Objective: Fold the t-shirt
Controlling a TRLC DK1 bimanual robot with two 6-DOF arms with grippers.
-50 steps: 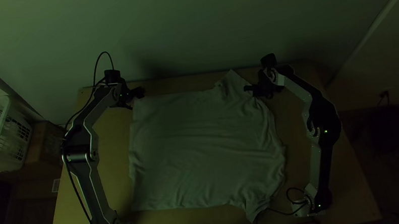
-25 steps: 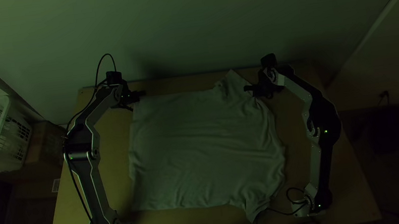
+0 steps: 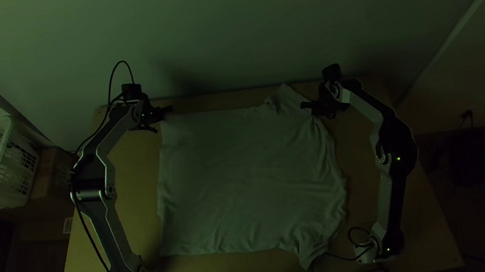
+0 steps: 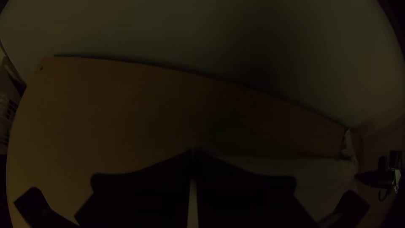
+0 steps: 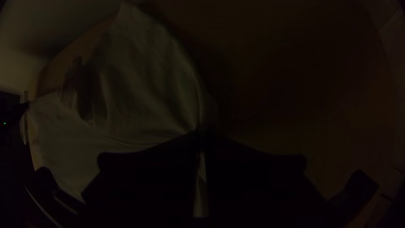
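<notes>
Presently, shirt [image 3: 248, 178]: spread on the bench [image 3: 112, 232] between the two arms, unfolded; hem end toward the left arm, sleeves toward the right. Light wrinkles, more of them at the sleeve end.
Left hand [image 3: 170, 109]: clenched on the far corner of the hem end, probably to control that end of the far edge.
Right hand [image 3: 305, 106]: clenched on cloth beside the far sleeve [image 3: 286, 96], near the shoulder. A crease runs from the grip; the cloth looks drawn up there.
Why two grips: far apart along the far side, they should let that side lift as one line and keep it from sagging.
Stage: judged early, no fold made.
Next: likely raise both grips together and bring them toward the near edge.
Risk: uneven tension could skew the fold; the loose far sleeve may tuck under.
</notes>
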